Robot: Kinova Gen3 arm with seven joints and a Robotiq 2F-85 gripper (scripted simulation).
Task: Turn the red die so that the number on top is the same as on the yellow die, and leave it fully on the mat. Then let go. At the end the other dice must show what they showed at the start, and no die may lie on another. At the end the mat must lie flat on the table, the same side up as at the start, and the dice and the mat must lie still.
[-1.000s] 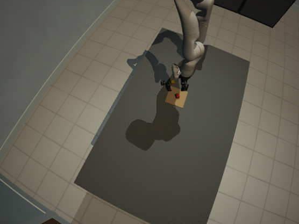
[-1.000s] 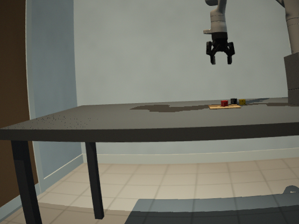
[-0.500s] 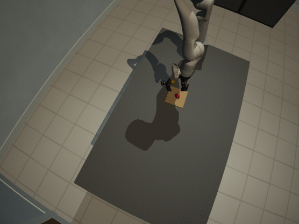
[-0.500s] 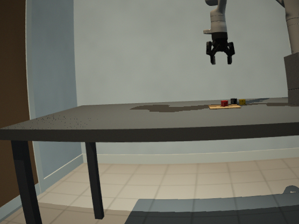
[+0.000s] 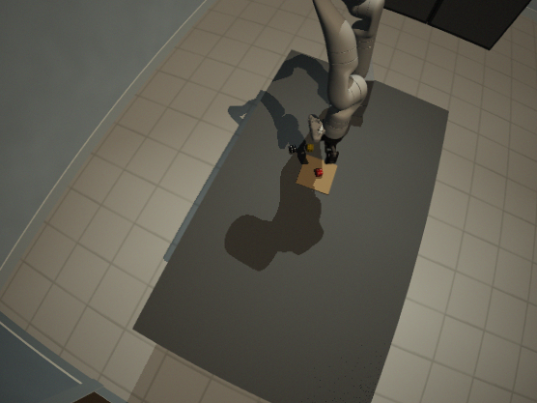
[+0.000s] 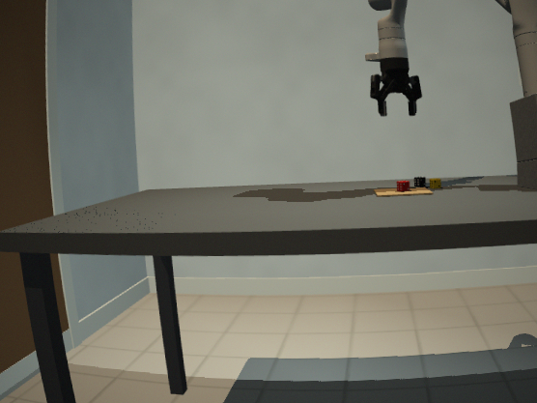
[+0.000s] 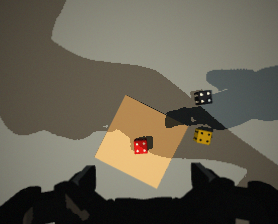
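Hovering open – claw (image 6: 396, 109) | red die (image 7: 141, 145) on mat (image 7: 120, 145) | no writing legible

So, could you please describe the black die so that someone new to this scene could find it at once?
Start at the dark grey table and find the tan square mat near the arm's end. Just past the mat's edge two dice sit on the bare table, apart from each other: the black die and the yellow die. It is the only dark one, with white pips.
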